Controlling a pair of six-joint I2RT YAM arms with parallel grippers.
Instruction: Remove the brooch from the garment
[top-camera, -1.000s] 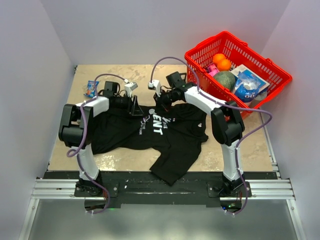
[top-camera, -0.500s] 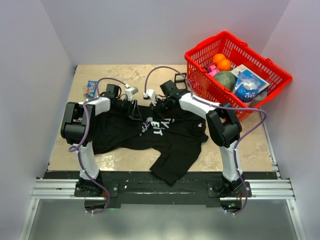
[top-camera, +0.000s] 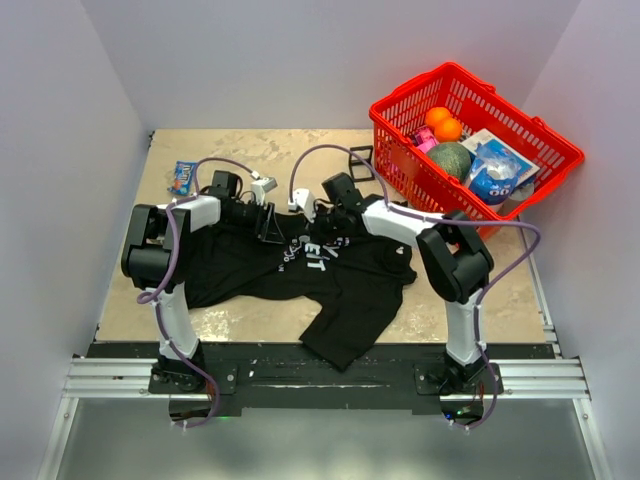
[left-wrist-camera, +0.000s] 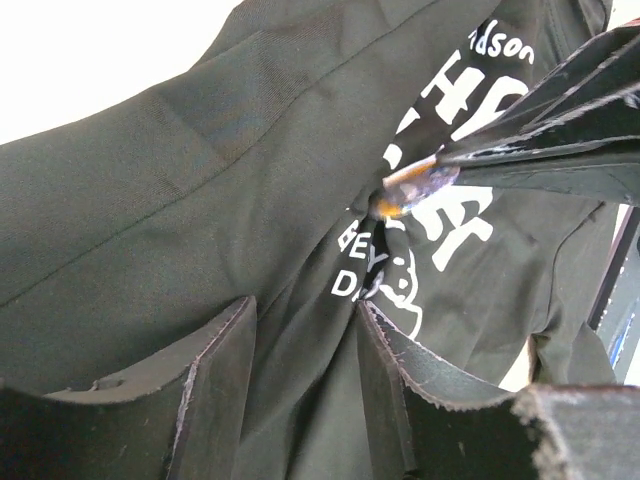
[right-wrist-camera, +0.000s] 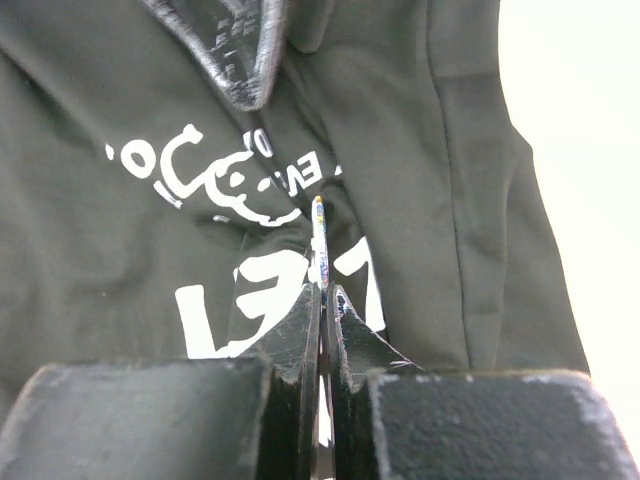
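The garment (top-camera: 250, 265) is a black T-shirt with white lettering, spread mid-table. The brooch (left-wrist-camera: 415, 187) is a small shiny disc pinned by the lettering; the right wrist view shows the brooch (right-wrist-camera: 320, 245) edge-on. My right gripper (right-wrist-camera: 323, 290) is shut on it, and fabric creases run out from the pin. In the top view the right gripper (top-camera: 308, 218) is at the shirt's chest. My left gripper (left-wrist-camera: 305, 310) is just left of it, its fingers part open over the garment (left-wrist-camera: 200, 180). From above, the left gripper (top-camera: 272, 224) is a little apart from the right one.
A red basket (top-camera: 540, 140) with fruit and packets stands at the back right. A black wire cube frame (top-camera: 360, 158) sits behind the shirt. A small blue packet (top-camera: 184, 177) lies at the back left. Purple cables arch over both arms.
The right gripper has moved nearer over the chest lettering, bunching the fabric there. The left gripper has shifted slightly and narrowed a little over the garment.
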